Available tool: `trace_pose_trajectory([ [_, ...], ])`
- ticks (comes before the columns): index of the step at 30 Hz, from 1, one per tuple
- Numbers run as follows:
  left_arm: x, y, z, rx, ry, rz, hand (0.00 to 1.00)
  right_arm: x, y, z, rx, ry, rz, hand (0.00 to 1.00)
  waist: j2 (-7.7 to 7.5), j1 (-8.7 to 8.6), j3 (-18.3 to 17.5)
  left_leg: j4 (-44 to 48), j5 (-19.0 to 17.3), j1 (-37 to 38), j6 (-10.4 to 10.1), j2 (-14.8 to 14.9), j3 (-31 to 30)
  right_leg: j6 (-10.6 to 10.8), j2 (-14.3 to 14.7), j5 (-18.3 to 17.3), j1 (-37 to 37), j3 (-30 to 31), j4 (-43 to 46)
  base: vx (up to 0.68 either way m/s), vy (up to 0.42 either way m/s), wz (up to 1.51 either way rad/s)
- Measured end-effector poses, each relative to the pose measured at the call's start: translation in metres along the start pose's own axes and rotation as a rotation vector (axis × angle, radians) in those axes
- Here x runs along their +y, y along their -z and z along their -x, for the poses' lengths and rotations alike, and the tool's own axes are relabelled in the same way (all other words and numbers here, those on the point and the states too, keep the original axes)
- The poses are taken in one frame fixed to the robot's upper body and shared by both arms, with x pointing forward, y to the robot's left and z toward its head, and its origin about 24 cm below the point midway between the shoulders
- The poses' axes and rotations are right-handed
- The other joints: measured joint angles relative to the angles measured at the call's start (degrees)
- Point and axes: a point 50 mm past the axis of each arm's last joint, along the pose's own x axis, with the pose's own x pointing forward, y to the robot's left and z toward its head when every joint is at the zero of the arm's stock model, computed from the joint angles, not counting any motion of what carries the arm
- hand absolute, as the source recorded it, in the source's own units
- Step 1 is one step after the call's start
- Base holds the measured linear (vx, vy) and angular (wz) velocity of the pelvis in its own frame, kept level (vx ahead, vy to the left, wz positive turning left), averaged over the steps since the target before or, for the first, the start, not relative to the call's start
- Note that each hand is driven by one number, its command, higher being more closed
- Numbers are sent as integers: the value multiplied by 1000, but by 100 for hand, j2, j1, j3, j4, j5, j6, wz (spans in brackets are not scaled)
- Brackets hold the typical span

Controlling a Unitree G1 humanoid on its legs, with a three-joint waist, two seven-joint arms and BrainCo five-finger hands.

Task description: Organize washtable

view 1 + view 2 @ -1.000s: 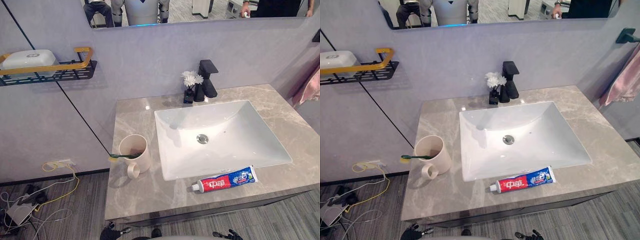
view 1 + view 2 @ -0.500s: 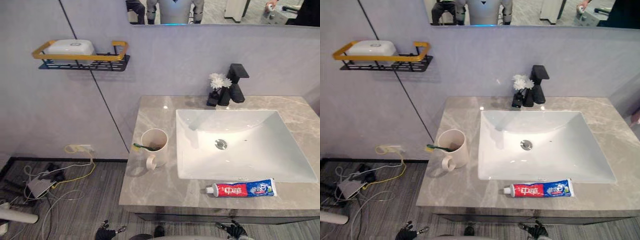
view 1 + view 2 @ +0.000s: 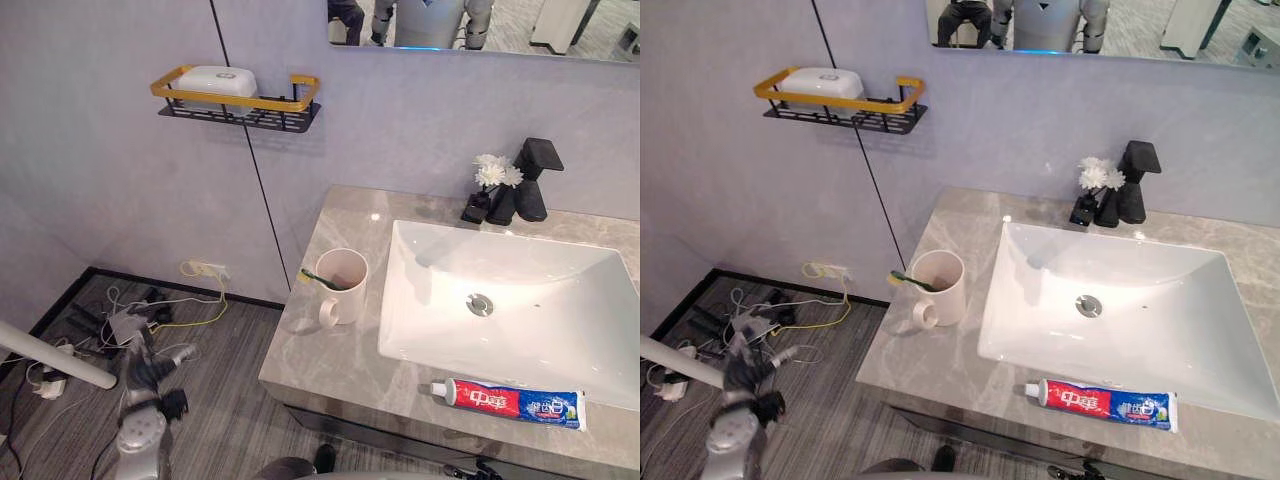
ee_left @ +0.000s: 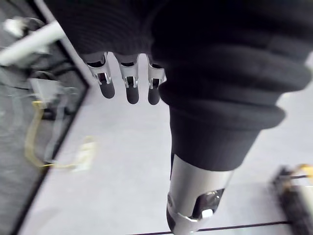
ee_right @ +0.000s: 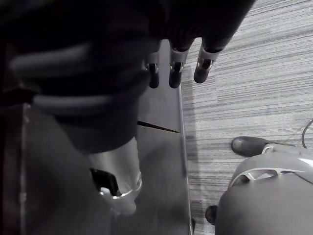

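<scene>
approach stage by the look of it, nothing grasped; left hand (image 4: 131, 90) and right hand (image 5: 175, 74) slack, empty; toothpaste tube (image 3: 512, 401) flat before sink (image 3: 560, 268); mug (image 3: 346, 300) holding toothbrush (image 3: 322, 281) left of sink; next, likely: reach for tube, stand in mug

free: counter (image 3: 318, 362) front-left corner | obstacles: mug (image 3: 341, 287), toothpaste (image 3: 515, 402) | rear: faucet (image 3: 531, 181)
</scene>
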Motion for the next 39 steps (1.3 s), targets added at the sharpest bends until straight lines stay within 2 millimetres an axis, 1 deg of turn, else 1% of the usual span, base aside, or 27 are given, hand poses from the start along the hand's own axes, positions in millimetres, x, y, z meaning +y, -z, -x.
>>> trace_pose_trajectory([
  [1, -1, -10, -1, -45, -7, 12, 0, 1, 0, 0, 0, -4, 6, 0, 0, 0, -1, 31, -13, -15, -14, 4, -6, -9, 7, -1, 0, -9, 3, -63, -50, 5],
  [2, -4, -36, -1, -164, -18, 22, 0, 3, 1, 0, 2, -10, 9, 0, -6, 7, -16, 62, -17, -35, -19, 21, -16, -20, 27, 1, 0, -31, 4, -47, -43, 4],
  [3, -5, -46, -1, -209, -18, 29, 0, 3, 1, 0, 3, -12, 10, 0, -10, 8, -25, 77, -14, -42, -14, 22, -23, -31, 32, 8, 0, -38, 4, -46, -48, 4],
  [4, -7, -61, 1, -275, -21, 29, 0, 4, 1, 1, 6, -14, 8, 0, -10, 5, -37, 135, -15, -71, -5, 22, -31, -47, 43, 18, 0, -44, 2, 0, 0, 0],
  [6, -13, -99, 12, -458, -33, 64, 0, 4, 3, 2, 4, -17, 3, 0, 8, 2, -98, 248, -58, -136, 5, 25, -33, -79, 73, 50, -1, -43, -22, -14, -18, 1],
  [7, -15, -108, 15, -502, -25, 72, 0, 5, 4, 3, 5, -19, 1, 0, 8, 0, -123, 273, -72, -154, 2, 27, -33, -84, 82, 59, -2, -42, -32, 0, 0, 0],
  [9, -28, -138, 31, -655, 47, 131, 0, 8, 5, 3, 7, -34, 1, 0, 8, -4, -166, 314, -90, -162, 1, 54, -18, -105, 114, 74, 0, -10, -40, -33, -28, -5],
  [10, -32, -144, 35, -687, 73, 152, 0, 8, 5, 3, 7, -39, 1, 0, 8, -10, -183, 315, -90, -162, 0, 62, -15, -111, 122, 80, 0, -2, -45, -52, -32, -5],
  [12, -47, -160, 50, -770, 178, 228, 0, 9, 6, 3, 11, -46, -2, 0, 33, -33, -298, 316, -89, -157, 0, 86, -5, -124, 149, 98, 0, 39, -70, -41, -25, -7],
  [14, -55, -168, 58, -809, 245, 263, 0, 9, 6, 3, 12, -49, 2, 0, 71, -38, -355, 315, -89, -154, -1, 117, 20, -141, 176, 124, 0, 68, -93, -38, -21, -8],
  [16, -65, -176, 66, -855, 334, 261, 0, 11, 6, 3, 12, -57, 15, 0, 90, -38, -384, 309, -88, -155, -3, 158, 34, -169, 213, 157, 0, 82, -120, -51, -27, -4],
  [19, -86, -184, 78, -914, 489, 267, 0, 12, 7, 4, 13, -66, 34, 0, 77, -58, -448, 299, -69, -148, -32, 202, 33, -197, 258, 175, 1, 97, -121, -48, -23, -2],
  [20, -91, -185, 80, -927, 523, 275, 0, 12, 8, 4, 16, -68, 40, 0, 60, -54, -462, 251, -53, -126, -63, 216, 44, -201, 267, 178, 1, 107, -133, -45, -20, -9],
  [21, -100, -188, 86, -952, 590, 285, 0, 12, 7, 3, 14, -75, 60, 0, 94, -46, -491, 164, -41, -70, -108, 246, 69, -212, 284, 185, 4, 151, -133, -50, -23, -15],
  [23, -110, -192, 94, -980, 690, 300, 0, 14, 6, 3, 11, -89, 84, 0, 48, -58, -497, 54, 3, 7, -172, 295, 96, -230, 315, 199, 6, 235, -146, -46, -26, -17],
  [24, -116, -195, 99, -1004, 752, 311, 0, 15, 5, 2, 11, -100, 85, 0, 80, -73, -528, 26, 28, 34, -172, 322, 109, -238, 332, 203, 10, 249, -144, -42, -38, -13],
  [25, -121, -197, 103, -1024, 804, 322, 0, 15, 5, 2, 12, -104, 87, 0, 32, -99, -514, 20, 40, 40, -174, 348, 128, -259, 351, 217, 9, 276, -154, -36, -34, -10],
  [26, -123, -198, 105, -1030, 825, 328, 0, 15, 4, 1, 11, -105, 88, 0, 41, -114, -521, 19, 43, 43, -177, 365, 152, -268, 364, 223, 9, 308, -158, -33, -30, -13],
  [27, -126, -198, 109, -1034, 867, 336, 0, 17, 0, 0, 4, -111, 92, 0, 42, -176, -532, 18, 45, 45, -181, 393, 182, -300, 396, 251, 9, 360, -200, -16, -18, -14],
  [28, -128, -198, 111, -1031, 884, 341, 0, 18, -1, 0, 1, -114, 100, 0, 45, -180, -538, 17, 46, 45, -182, 407, 195, -311, 409, 264, 9, 377, -223, -22, -30, -18],
  [29, -135, -197, 114, -1029, 936, 346, 0, 18, -1, 0, -2, -116, 109, 0, 57, -191, -544, 15, 45, 53, -186, 436, 233, -323, 434, 272, 9, 402, -233, -16, -31, -12],
  [31, -144, -195, 117, -1020, 982, 353, 0, 17, -1, 0, -1, -116, 116, 0, 60, -192, -546, 9, 50, 58, -193, 457, 242, -325, 450, 273, 8, 411, -237, -7, -15, -4],
  [33, -165, -184, 125, -965, 1105, 344, 0, 16, -2, -1, -3, -116, 125, 0, 60, -197, -546, -24, 61, 65, -210, 484, 254, -343, 480, 284, 8, 440, -273, -3, -10, -2],
  [34, -170, -180, 127, -945, 1133, 333, 0, 17, -3, -1, -4, -117, 125, 0, 60, -199, -546, -41, 68, 72, -218, 491, 258, -349, 486, 288, 5, 460, -284, 6, -19, -18],
  [35, -180, -168, 130, -903, 1184, 268, 0, 17, -3, -1, -4, -117, 126, 0, 60, -215, -545, -119, 81, 127, -234, 520, 301, -352, 501, 290, 1, 534, -300, 11, -14, -19],
  [39, -193, -152, 130, -860, 1211, 157, 0, 17, -2, -1, 3, -114, 125, 0, 52, -259, -541, -161, 81, 139, -237, 542, 359, -353, 508, 291, -8, 571, -328, 19, -13, -8],
])
